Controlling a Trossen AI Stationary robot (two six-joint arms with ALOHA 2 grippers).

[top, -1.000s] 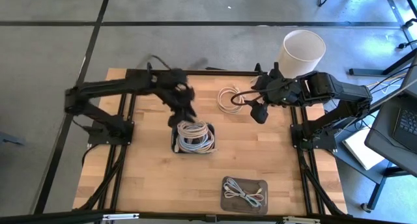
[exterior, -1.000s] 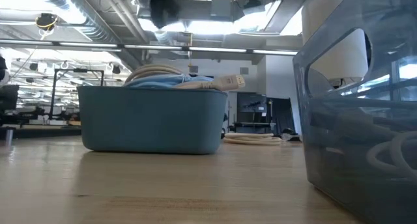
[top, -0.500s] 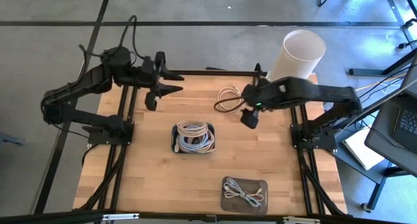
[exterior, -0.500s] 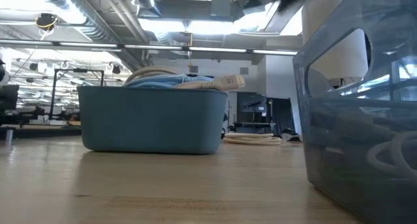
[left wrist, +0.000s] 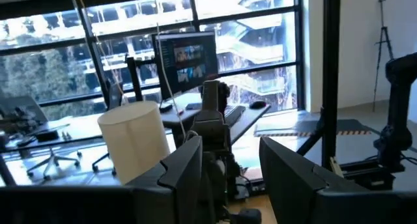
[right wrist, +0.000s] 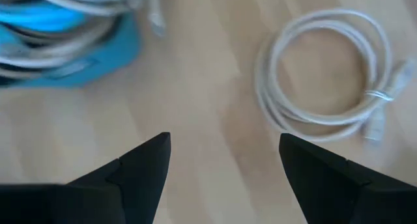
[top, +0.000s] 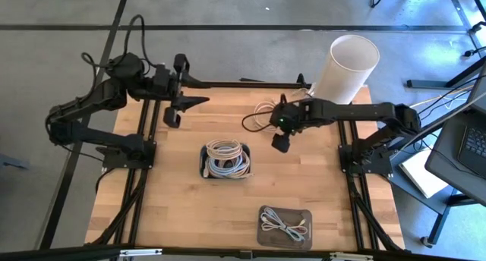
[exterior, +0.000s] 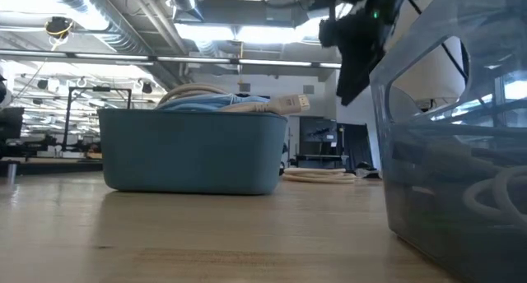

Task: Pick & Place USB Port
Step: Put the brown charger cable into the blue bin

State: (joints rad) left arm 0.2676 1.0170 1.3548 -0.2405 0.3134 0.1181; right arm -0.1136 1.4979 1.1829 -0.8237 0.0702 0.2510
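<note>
A loose white coiled cable (top: 265, 113) lies flat on the wooden table near its far edge; it also shows in the right wrist view (right wrist: 326, 87) and the low view (exterior: 317, 176). My right gripper (top: 279, 143) hovers open just on the near side of that coil, fingers pointing down (right wrist: 225, 165), touching nothing. A blue bin (top: 225, 159) at the table's middle holds several coiled cables. My left gripper (top: 197, 94) is open, raised over the far left corner, pointing level toward the right (left wrist: 231, 178).
A clear tray (top: 285, 224) with one white cable sits near the near edge and fills the right of the low view (exterior: 461, 151). A tall white cylinder (top: 351, 62) stands beyond the far right corner. Bare wood lies between bin and tray.
My left gripper has pulled back from above the blue bin, up and toward the far left corner, turning to point level to the right. My right gripper has moved toward the table's left and slightly nearer, to the near side of the loose coil, and dropped into the low view.
</note>
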